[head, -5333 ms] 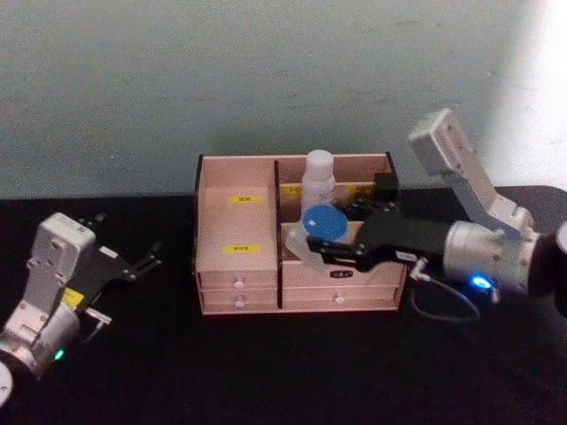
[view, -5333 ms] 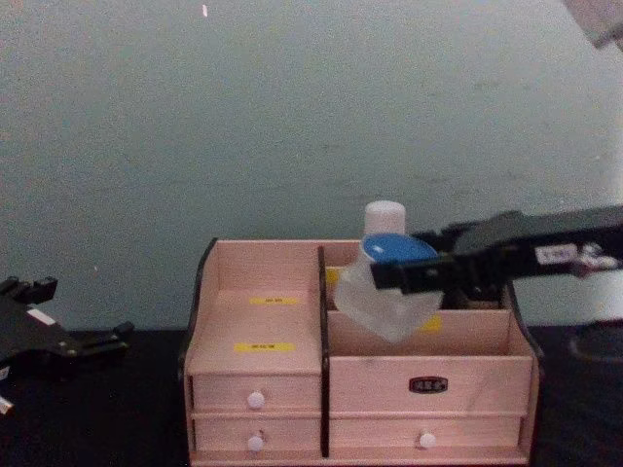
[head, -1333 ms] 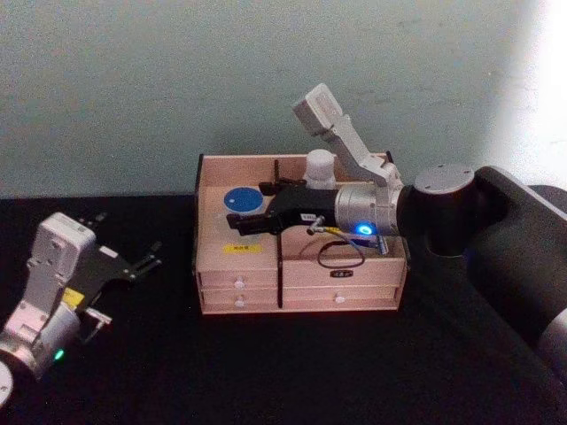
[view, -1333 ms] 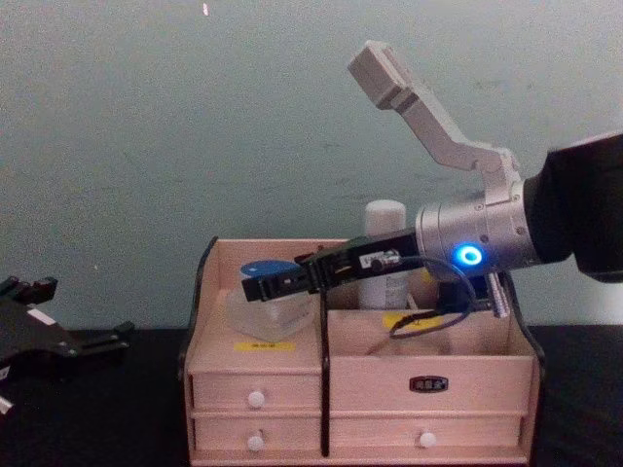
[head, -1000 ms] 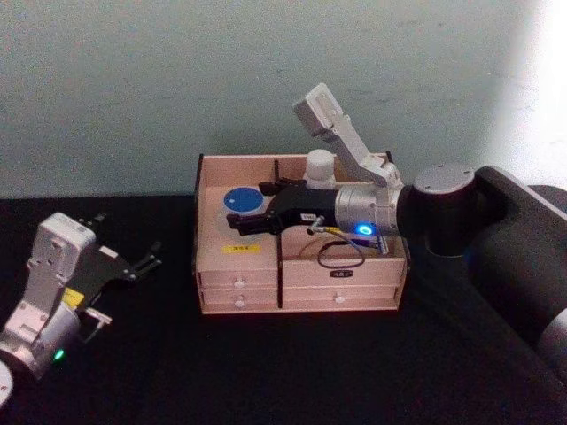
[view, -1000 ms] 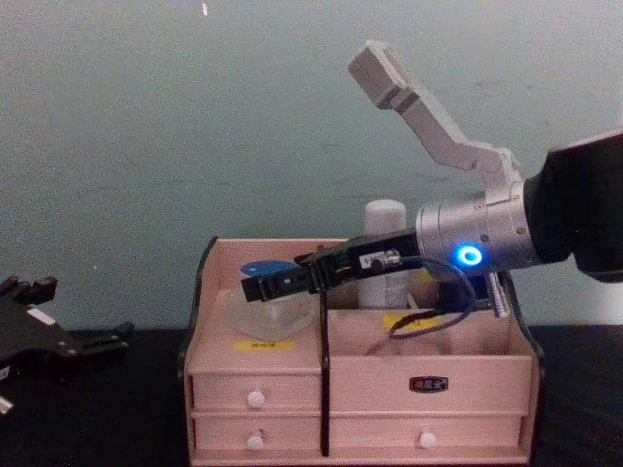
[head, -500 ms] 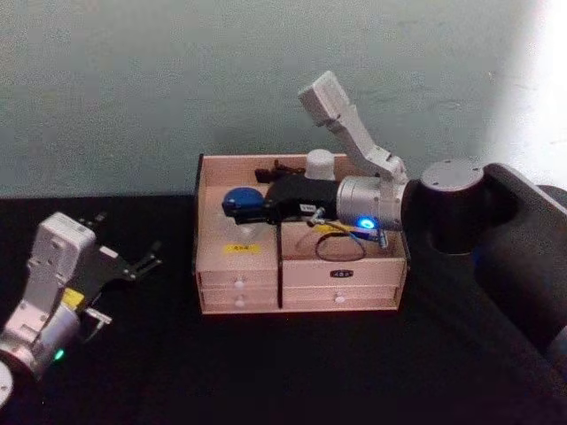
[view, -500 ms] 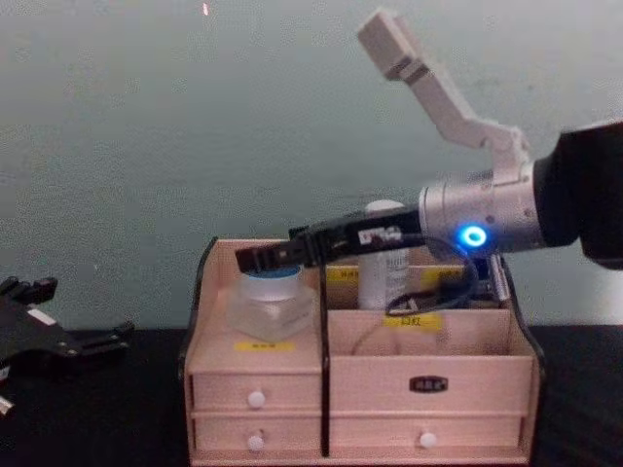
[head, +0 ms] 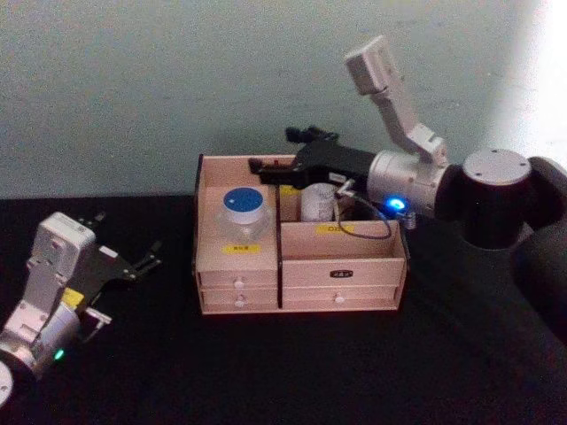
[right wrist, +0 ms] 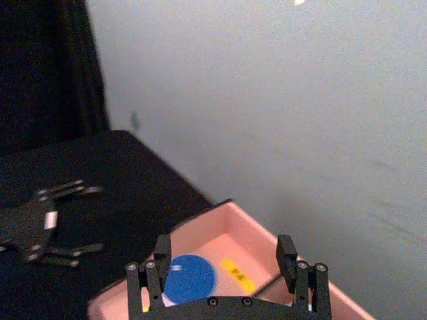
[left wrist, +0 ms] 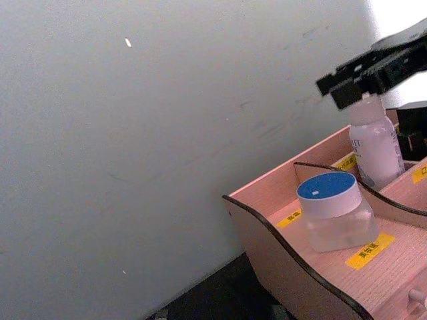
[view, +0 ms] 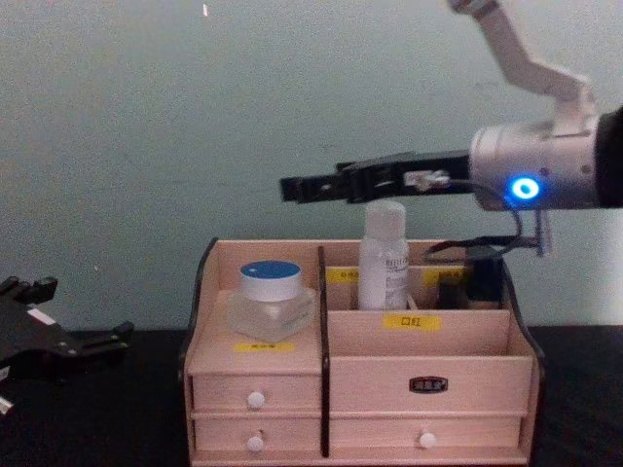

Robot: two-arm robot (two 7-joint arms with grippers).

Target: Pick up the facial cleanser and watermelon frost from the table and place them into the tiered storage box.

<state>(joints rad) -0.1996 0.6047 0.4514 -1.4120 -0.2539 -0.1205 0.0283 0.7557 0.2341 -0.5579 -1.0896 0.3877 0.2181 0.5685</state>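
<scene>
Pale pinkish wood: the tiered storage box (head: 301,266) with dark edges, yellow labels and white-knobbed drawers sits on my black desk (head: 292,372). The squat frosted watermelon frost jar (head: 244,211) with its round blue lid stands upright in the box's left compartment, on the step above the drawers. The tall white facial cleanser bottle (view: 384,255) stands upright in the rear compartment to the right of the divider. My right claw (view: 292,188) hangs above the box's top edge, over the jar and apart from it; in its wrist view the fingers (right wrist: 161,252) are spread wide with nothing between them. My left claw (head: 146,259) is parked near the desk, left of the box, fingers apart, empty.
</scene>
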